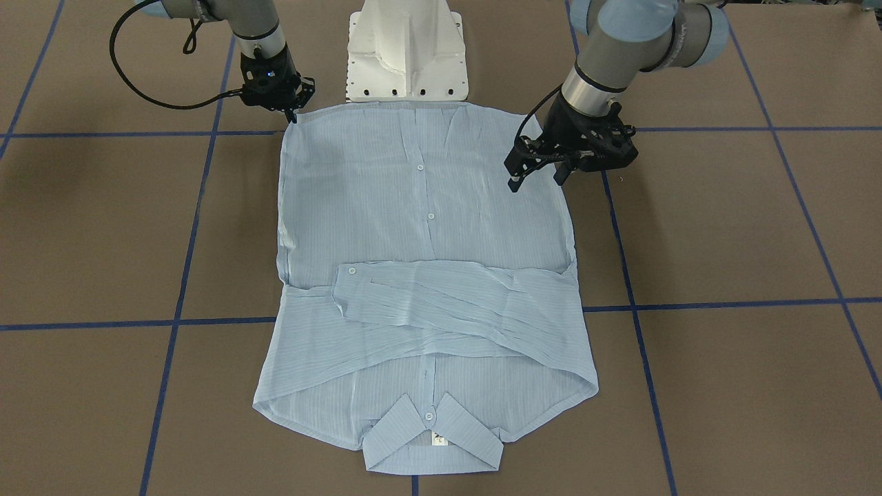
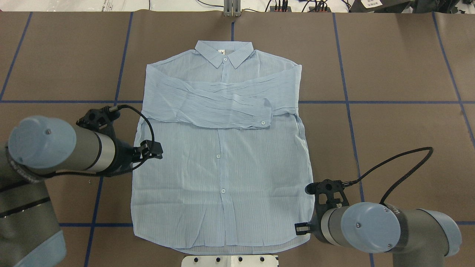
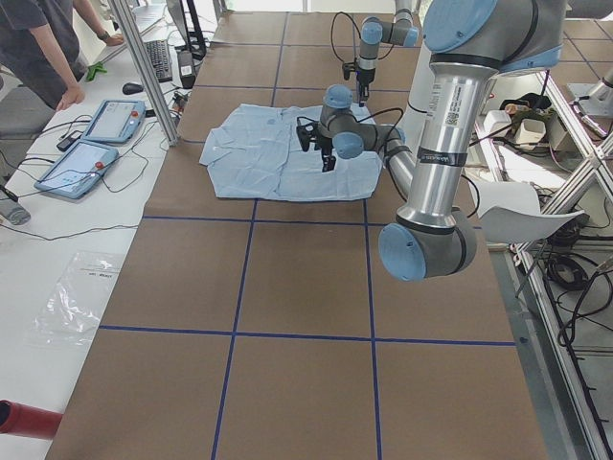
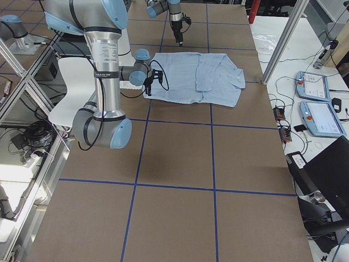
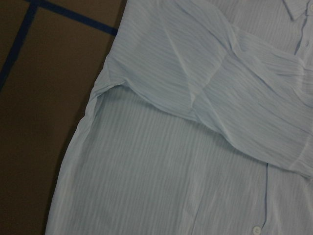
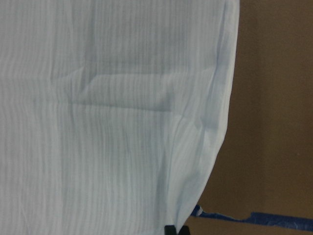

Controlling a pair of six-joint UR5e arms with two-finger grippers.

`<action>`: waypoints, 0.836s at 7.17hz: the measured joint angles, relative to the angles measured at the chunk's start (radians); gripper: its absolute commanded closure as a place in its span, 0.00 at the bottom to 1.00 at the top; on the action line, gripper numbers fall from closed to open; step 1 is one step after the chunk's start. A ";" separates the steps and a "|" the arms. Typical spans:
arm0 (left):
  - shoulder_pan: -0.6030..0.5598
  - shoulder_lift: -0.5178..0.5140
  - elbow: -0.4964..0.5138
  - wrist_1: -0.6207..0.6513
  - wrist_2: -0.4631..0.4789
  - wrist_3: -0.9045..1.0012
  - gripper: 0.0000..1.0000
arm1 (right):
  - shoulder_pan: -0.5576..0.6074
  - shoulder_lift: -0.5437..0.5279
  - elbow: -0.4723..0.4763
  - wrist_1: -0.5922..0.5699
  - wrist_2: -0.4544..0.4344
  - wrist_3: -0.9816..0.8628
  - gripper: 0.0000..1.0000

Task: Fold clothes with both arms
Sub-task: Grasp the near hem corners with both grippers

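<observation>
The pale-blue striped shirt (image 1: 427,227) lies flat and front up on the brown table, its collar (image 1: 431,441) far from the robot and both sleeves (image 2: 222,104) folded across the chest. My left gripper (image 1: 536,180) is open and hovers just above the shirt's side edge at mid-body (image 2: 157,150); its wrist view shows the cloth and the taped table beside it. My right gripper (image 1: 295,118) is down at the hem corner nearest the base (image 2: 300,228). Its fingertips (image 6: 169,229) show together at the cloth's edge (image 6: 98,122), shut on that corner.
The white pedestal base (image 1: 406,55) stands just behind the hem. Blue tape lines (image 1: 186,227) cross the table. In the exterior left view an operator (image 3: 38,48) and two tablets (image 3: 96,144) are beside the table's far side.
</observation>
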 measured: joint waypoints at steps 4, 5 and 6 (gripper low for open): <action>0.315 0.112 -0.028 0.007 0.172 -0.246 0.15 | -0.001 0.007 -0.005 0.016 -0.001 0.000 1.00; 0.334 0.117 -0.022 0.007 0.180 -0.255 0.17 | 0.000 0.009 -0.006 0.016 -0.001 0.000 1.00; 0.340 0.118 -0.011 0.008 0.183 -0.251 0.17 | 0.001 0.009 -0.006 0.016 -0.001 0.000 1.00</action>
